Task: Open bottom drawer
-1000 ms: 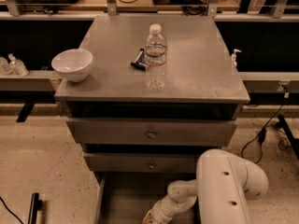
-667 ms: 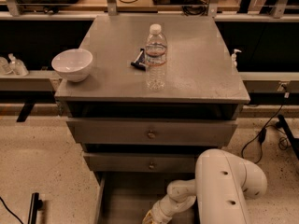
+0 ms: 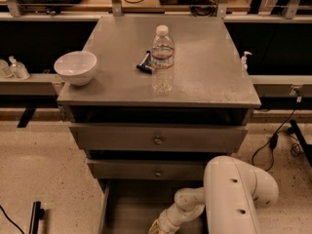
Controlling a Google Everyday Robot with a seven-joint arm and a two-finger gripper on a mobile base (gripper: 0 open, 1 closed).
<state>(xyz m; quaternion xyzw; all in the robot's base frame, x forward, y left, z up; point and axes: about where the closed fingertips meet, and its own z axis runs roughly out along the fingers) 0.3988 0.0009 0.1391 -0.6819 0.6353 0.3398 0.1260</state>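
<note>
hovering low over the pulled-out bottom drawer, the gripper; its hold cannot be told

The end effector sits at the bottom edge, over the open bottom drawer, and is mostly cut off there. The drawer's front falls outside the frame; only its grey inside shows. The small dark object beside the bottle on the tabletop is too small to identify.
</note>
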